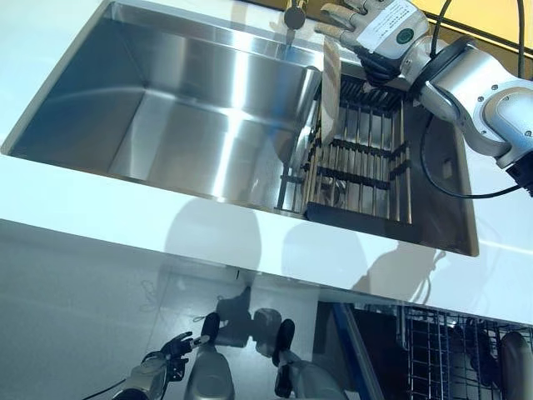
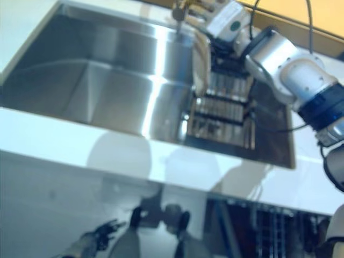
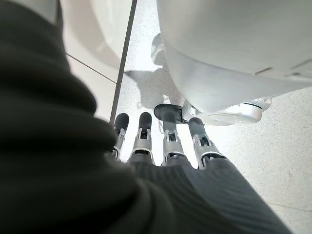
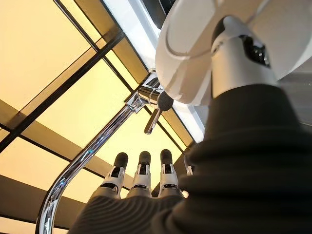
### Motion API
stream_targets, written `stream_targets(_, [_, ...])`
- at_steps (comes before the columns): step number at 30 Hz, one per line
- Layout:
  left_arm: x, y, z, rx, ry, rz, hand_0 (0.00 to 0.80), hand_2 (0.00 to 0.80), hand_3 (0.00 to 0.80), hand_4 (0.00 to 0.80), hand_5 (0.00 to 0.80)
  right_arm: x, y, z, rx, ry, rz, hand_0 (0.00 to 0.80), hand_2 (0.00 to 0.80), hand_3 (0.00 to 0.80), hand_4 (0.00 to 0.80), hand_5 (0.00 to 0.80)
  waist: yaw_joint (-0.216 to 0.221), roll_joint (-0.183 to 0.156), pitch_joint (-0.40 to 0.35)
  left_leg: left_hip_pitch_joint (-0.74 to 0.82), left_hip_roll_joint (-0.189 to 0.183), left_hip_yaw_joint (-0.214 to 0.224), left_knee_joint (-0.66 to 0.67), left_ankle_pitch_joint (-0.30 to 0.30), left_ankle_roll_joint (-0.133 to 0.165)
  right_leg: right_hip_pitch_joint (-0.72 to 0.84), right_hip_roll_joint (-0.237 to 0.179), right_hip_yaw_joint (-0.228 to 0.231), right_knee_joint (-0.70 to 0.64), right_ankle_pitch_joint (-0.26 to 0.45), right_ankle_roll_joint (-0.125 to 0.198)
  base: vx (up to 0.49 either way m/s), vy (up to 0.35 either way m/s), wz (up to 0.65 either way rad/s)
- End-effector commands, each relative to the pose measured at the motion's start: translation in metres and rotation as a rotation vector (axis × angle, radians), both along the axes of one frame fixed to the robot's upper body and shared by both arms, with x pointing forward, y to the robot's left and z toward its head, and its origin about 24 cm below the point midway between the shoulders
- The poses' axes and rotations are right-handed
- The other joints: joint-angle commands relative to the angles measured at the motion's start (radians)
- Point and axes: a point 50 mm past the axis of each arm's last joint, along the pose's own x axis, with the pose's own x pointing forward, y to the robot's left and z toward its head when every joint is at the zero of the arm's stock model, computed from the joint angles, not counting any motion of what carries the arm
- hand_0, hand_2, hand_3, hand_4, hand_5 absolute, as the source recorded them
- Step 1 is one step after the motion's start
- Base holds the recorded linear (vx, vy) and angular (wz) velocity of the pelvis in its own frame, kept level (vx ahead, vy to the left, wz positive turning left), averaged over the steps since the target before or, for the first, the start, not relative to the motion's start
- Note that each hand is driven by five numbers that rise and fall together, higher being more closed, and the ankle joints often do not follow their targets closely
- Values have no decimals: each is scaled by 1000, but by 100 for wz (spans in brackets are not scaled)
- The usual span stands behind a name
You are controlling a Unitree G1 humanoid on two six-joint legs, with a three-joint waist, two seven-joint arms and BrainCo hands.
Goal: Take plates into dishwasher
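1. Nearest the camera, the left hand point(image 1: 158, 367) hangs low below the edge of the white countertop point(image 1: 100, 192), its fingers point(image 3: 141, 139) straight and loosely side by side, holding nothing; the robot's own foot and pale floor lie past their tips.
2. Off toward the robot's right, under the counter, the wire dishwasher rack point(image 1: 441, 342) shows through the opening, well apart from either hand.
3. Beyond the counter edge lies the stainless steel sink point(image 1: 166, 108), its big basin bare and shining.
4. At the sink's right end sits a dark slatted dish rack point(image 1: 366, 158), directly below the right hand.
5. A white plate point(image 1: 329, 92) stands on edge at the rack's left side, its lower rim down among the slats and its top rim reaching up to the right hand.
6. The right hand point(image 1: 366, 21) reaches in from the upper right at the far end of the rack. In its wrist view the thumb point(image 4: 234, 58) is held out in front of the face of the plate point(image 4: 195, 53), while the fingers point(image 4: 141, 170) extend straight and side by side, the hand open and the plate's rim not yet pinched between them.
7. Just past those fingertips stands the chrome faucet point(image 4: 97, 146), with its lever handle close by the plate's edge.
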Motion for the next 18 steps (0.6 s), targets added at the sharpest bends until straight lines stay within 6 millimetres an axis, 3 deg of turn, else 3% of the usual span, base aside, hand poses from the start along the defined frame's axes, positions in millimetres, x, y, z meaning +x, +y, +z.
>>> stream_targets(1, [9, -1, 4, -16, -50, 26, 0, 0, 0, 0, 0, -10, 5, 34, -16, -114, -6, 0, 0, 0, 0, 0, 12, -35, 0, -37, -28, 10, -20, 11, 46, 26, -39, 18, -1, -9, 82, 0, 0, 0])
stream_targets(18, [12, -4, 4, -32, -55, 38, 0, 0, 0, 0, 0, -14, 21, 31, -89, -102, 18, 0, 0, 0, 0, 0, 8, -36, 11, -41, -30, 17, -20, 10, 46, 17, -39, 22, -1, -9, 82, 0, 0, 0])
